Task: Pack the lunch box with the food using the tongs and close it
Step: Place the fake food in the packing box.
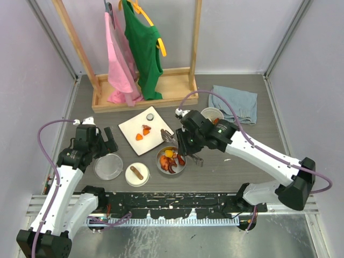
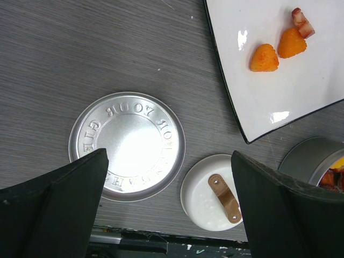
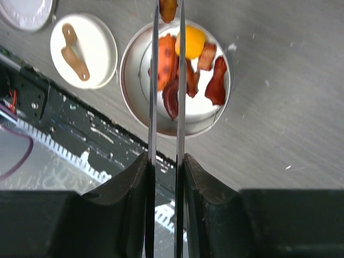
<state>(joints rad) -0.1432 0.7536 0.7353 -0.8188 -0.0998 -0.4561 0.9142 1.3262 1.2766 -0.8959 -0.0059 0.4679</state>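
Observation:
The lunch box's wide steel tin [image 1: 159, 165] [image 3: 124, 91] holds several orange and dark red food pieces [image 3: 216, 86]. Its flat embossed lid [image 1: 108, 166] [image 2: 127, 145] lies to the left on the table. My right gripper [image 1: 194, 158] [image 3: 166, 161] is shut on the slim silver tongs [image 1: 167, 136] [image 3: 153, 80], which reach across above the tin and pinch a brown-orange piece [image 3: 168, 8] at their tips. My left gripper [image 1: 105, 142] [image 2: 169, 156] hangs open and empty above the flat lid. Two orange pieces [image 2: 264, 58] and a red one lie on the white plate [image 1: 153, 124].
A small white round lid [image 1: 137, 174] [image 2: 201, 201] with a brown strap [image 2: 224, 198] sits near the front edge. A white cup [image 1: 212, 114] and a blue cloth [image 1: 234, 103] lie at the back right. A wooden rack with pink and green clothes [image 1: 134, 54] stands behind.

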